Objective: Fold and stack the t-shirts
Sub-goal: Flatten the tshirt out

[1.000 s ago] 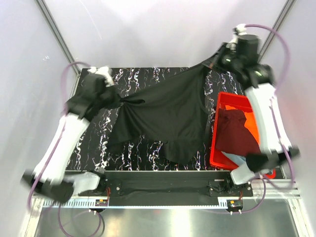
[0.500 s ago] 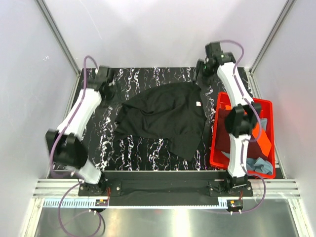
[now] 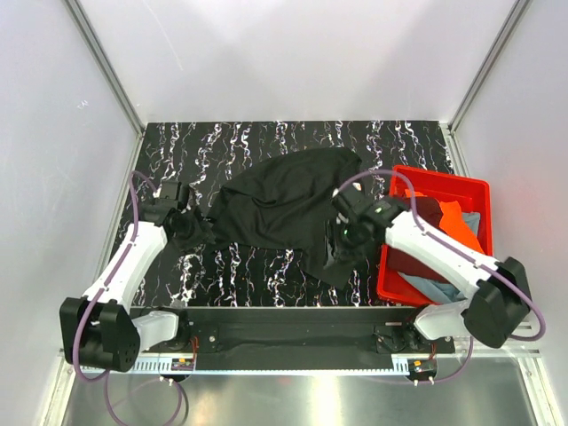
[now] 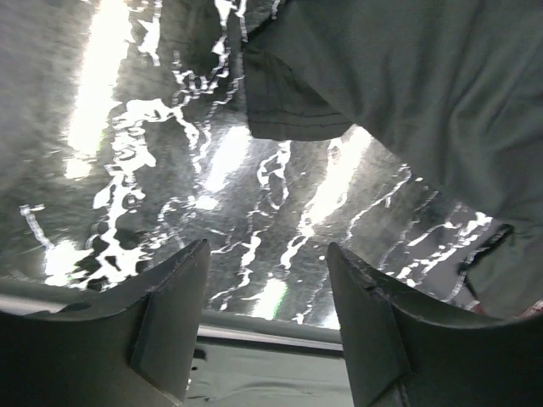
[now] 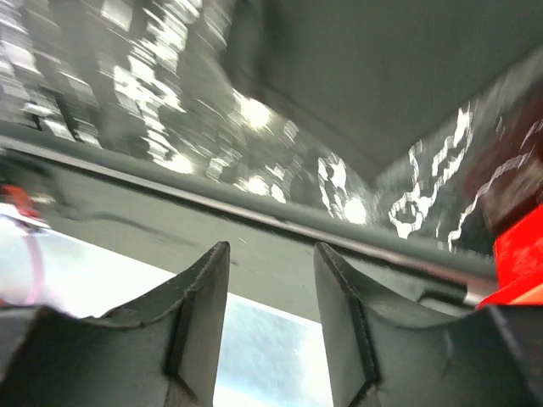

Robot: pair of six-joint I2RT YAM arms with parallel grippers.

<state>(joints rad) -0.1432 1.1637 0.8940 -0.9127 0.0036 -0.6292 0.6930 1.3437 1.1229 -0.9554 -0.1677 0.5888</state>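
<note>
Top external view: the black t-shirt lies rumpled mid-table between the arms (the other shirts sit in the red bin, at the right). The left gripper and right gripper are both released, with nothing between their fingers.

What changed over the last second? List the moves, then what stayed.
The left hand and right hand let go of the black t-shirt, which dropped from its lifted, stretched spread into a rumpled heap on the table. Both hands then drew back toward the near edge, open and empty. The red bin stayed put.
</note>
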